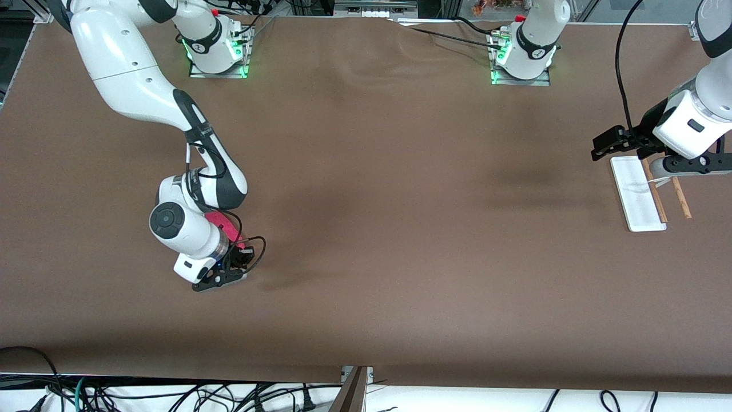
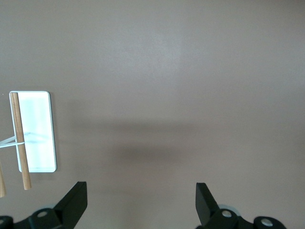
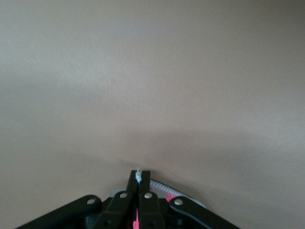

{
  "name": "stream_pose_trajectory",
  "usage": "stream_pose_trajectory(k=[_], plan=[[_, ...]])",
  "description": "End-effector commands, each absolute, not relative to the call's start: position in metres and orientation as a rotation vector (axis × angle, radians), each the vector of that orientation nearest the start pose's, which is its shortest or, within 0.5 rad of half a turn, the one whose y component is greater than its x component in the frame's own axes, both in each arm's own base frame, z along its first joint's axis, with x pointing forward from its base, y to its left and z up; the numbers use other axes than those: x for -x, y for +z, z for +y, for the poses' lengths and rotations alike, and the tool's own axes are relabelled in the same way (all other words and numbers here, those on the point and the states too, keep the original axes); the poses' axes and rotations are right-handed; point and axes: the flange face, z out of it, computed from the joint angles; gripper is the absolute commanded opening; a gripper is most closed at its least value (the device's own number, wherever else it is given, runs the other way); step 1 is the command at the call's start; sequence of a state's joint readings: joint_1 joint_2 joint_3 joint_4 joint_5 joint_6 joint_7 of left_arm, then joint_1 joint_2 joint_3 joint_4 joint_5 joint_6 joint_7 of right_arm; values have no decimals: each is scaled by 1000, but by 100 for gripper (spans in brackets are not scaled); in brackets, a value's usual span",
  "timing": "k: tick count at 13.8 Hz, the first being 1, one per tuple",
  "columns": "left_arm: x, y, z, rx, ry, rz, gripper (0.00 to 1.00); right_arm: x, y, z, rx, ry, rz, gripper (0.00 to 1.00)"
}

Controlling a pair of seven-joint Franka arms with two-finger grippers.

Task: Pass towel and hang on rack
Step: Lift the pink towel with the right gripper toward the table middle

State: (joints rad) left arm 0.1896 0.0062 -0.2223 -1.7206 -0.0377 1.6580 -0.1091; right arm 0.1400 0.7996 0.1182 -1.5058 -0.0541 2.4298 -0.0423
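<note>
The towel [image 1: 225, 226], bright pink, lies on the table toward the right arm's end, mostly hidden under the right arm's wrist. My right gripper [image 1: 222, 279] is low at the table and shut on the towel's edge. In the right wrist view its fingertips [image 3: 140, 175] pinch the pale grey edging, with pink towel [image 3: 162, 188] showing beside them. The rack [image 1: 637, 193] stands toward the left arm's end, with a white base and two brown rods. My left gripper [image 1: 683, 166] hangs open and empty high above the table, beside the rack. The left wrist view shows the left gripper [image 2: 141, 188] wide apart above bare table, the rack [image 2: 38, 129] beside it.
Brown cloth covers the whole table [image 1: 400, 229]. The two arm bases [image 1: 217, 51] [image 1: 523, 57] stand along the edge farthest from the front camera. Cables hang below the edge nearest that camera.
</note>
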Motion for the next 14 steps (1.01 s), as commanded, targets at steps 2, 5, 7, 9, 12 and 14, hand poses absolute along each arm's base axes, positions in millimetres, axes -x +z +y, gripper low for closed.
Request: stream_pose_trajectory(k=[2,5,7,9,12,14], plan=[[-555,566,-25,3168,94,-128,100,-713,311,178,3041,-150,-467,0],[-556,565,-25,3168,99,-125,100,-707,390,204,3025,-143,-405,0],[-556,565,-25,3168,99,-128,100,-694,434,232,3016,-157,-256,0],[-556,565,-25,3168,99,-128,100,-679,473,262,3011,-164,-182,0],[-556,566,-25,3169,89,-125,100,-654,508,310,2998,-177,-86,0],[-559,571,-25,3176,65,-107,100,-637,518,346,2982,-186,-7,0]])
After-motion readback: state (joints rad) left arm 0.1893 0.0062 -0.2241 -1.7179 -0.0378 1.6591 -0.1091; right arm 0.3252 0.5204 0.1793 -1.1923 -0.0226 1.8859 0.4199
